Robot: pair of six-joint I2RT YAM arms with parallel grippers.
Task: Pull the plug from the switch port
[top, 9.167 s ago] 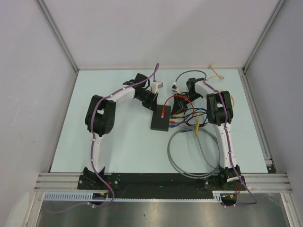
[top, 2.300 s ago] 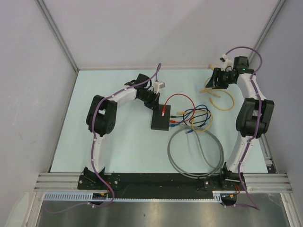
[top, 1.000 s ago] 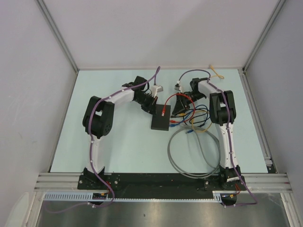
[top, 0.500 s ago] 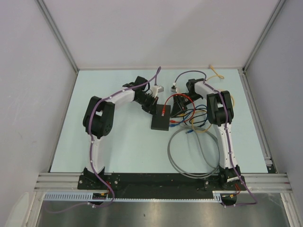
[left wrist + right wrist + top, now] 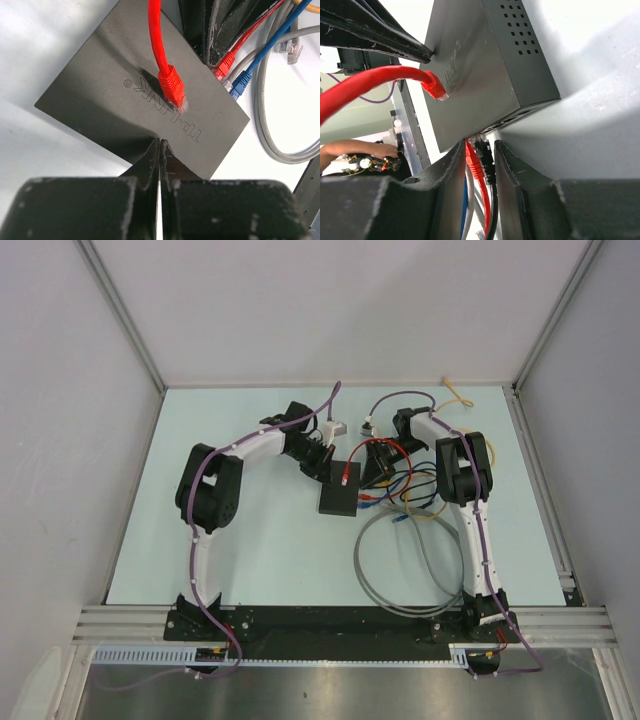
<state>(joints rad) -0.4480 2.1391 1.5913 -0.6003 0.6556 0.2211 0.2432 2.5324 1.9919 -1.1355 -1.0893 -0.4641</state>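
Observation:
The black switch [image 5: 337, 498] lies flat mid-table, its sockets along its right edge. My left gripper [image 5: 320, 462] is shut, its tips [image 5: 160, 145] pressing on the switch's top [image 5: 125, 95] at the left edge. My right gripper [image 5: 378, 468] is at the socket edge. In the right wrist view its jaws [image 5: 481, 155] close around a red plug [image 5: 474, 160] and a black plug [image 5: 485, 152], both seated in ports of the switch [image 5: 485, 65]. A loose red plug [image 5: 172, 90] rests on the switch's top.
A tangle of red, blue, black and yellow cables [image 5: 415, 495] lies right of the switch. A blue plug [image 5: 241, 80] sits beside the plugged red one. A big grey cable loop [image 5: 415, 570] lies in front. A yellow cable end [image 5: 455, 395] lies at the back right.
The right arm swung back from the back right corner to the switch's socket edge and set its jaws round the plugs. In the last half second nothing visibly moved.

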